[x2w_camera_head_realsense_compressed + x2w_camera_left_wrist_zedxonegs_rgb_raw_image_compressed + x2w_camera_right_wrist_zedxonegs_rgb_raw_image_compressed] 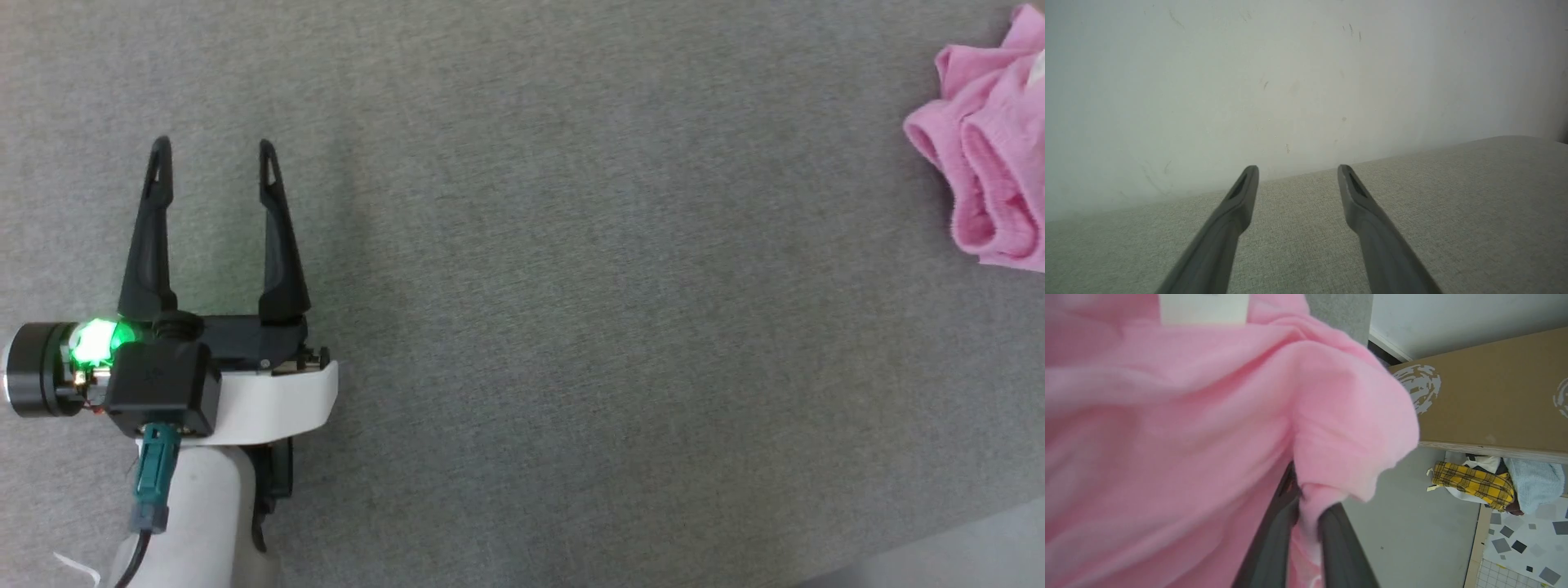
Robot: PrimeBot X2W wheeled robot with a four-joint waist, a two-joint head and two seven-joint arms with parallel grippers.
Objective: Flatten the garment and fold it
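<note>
Right wrist view: a fold of the pink garment (1208, 416) is pinched between the fingers of the right gripper (1308, 508), with a white label (1204, 308) beyond it. Farther off, a cardboard box (1494, 392) and a yellow plaid cloth (1472, 484) are seen. In the head view, the left gripper (214, 145) is held spread and empty over the grey fabric surface (571, 286), well apart from the garment (992, 171) bunched at the right edge.

**Soft cloth, matt plastic, dull cardboard**

The garment (992, 163) is soft, fuzzy pink cloth. The table (571, 245) has a matt grey woven covering, slightly rough. The left claw (214, 144) is smooth, matt dark plastic on a white plastic wrist. The box (1494, 388) is dull brown cardboard.
</note>
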